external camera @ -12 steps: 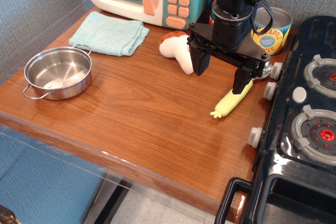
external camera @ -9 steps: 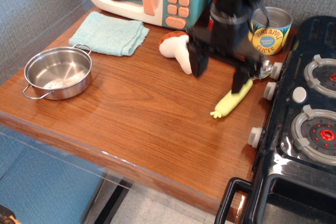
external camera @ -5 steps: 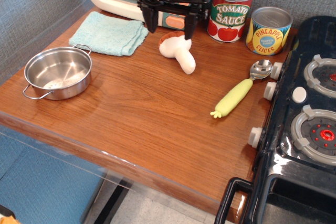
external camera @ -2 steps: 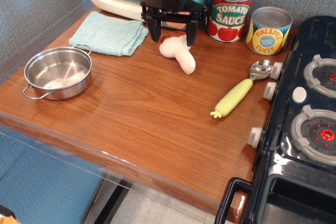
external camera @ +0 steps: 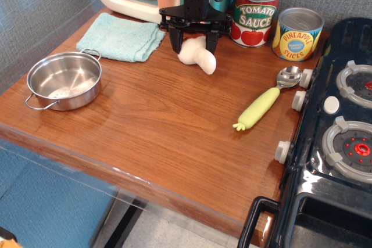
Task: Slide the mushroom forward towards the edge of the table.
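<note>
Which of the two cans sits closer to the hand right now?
The Tomato Sauce can, red-labelled, just right of the hand. The yellow-labelled Pineapple Slices can stands farther right, by the stove.

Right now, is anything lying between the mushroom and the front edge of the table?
No. In the observation.image view, bare wood runs from the mushroom to the table front edge; the spoon lies off to the side.

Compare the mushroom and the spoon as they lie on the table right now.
The mushroom is cream and stubby; the spoon is long and slim, with a yellow-green handle and metal bowl. The mushroom sits under the open gripper, its cap between the fingers; the spoon lies free beside the toy stove. Both lie flat on the table.
</note>
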`<state>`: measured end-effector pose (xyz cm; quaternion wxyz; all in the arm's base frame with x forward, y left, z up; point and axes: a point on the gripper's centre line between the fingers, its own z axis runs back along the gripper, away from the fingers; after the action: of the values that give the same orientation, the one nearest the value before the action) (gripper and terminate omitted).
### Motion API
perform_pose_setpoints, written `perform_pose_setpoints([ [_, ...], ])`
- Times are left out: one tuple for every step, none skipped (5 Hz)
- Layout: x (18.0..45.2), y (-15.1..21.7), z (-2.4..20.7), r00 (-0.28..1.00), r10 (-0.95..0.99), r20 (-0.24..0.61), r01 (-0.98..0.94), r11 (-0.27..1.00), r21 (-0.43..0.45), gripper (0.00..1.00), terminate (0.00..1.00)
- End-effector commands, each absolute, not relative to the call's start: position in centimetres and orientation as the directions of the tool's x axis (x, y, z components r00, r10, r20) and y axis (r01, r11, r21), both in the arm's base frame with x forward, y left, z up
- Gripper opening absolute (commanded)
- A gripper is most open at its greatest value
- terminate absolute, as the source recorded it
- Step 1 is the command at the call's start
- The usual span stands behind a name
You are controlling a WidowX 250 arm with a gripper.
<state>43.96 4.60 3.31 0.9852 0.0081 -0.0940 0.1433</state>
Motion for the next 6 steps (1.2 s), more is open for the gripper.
perform_pose_setpoints([
  [42.8, 4.6, 8.8, 0.917, 0.253, 0.309, -0.255, 0.966, -0.035, 0.0, 0.0],
  [40.0, 3.2, 10.2, 0.923, 0.186, 0.338, -0.189, 0.982, -0.024, 0.0, 0.0],
  [36.7, 2.1, 8.9, 0.95, 0.11, 0.292, -0.121, 0.993, 0.017, 0.0, 0.0],
  [33.4, 1.3, 6.8, 0.972, 0.046, 0.232, -0.057, 0.997, 0.043, 0.0, 0.0],
  [30.7, 0.8, 5.8, 0.981, -0.004, 0.193, -0.011, 0.997, 0.079, 0.0, 0.0],
  [28.8, 0.8, 5.5, 0.983, -0.02, 0.182, 0.006, 0.997, 0.073, 0.0, 0.0],
])
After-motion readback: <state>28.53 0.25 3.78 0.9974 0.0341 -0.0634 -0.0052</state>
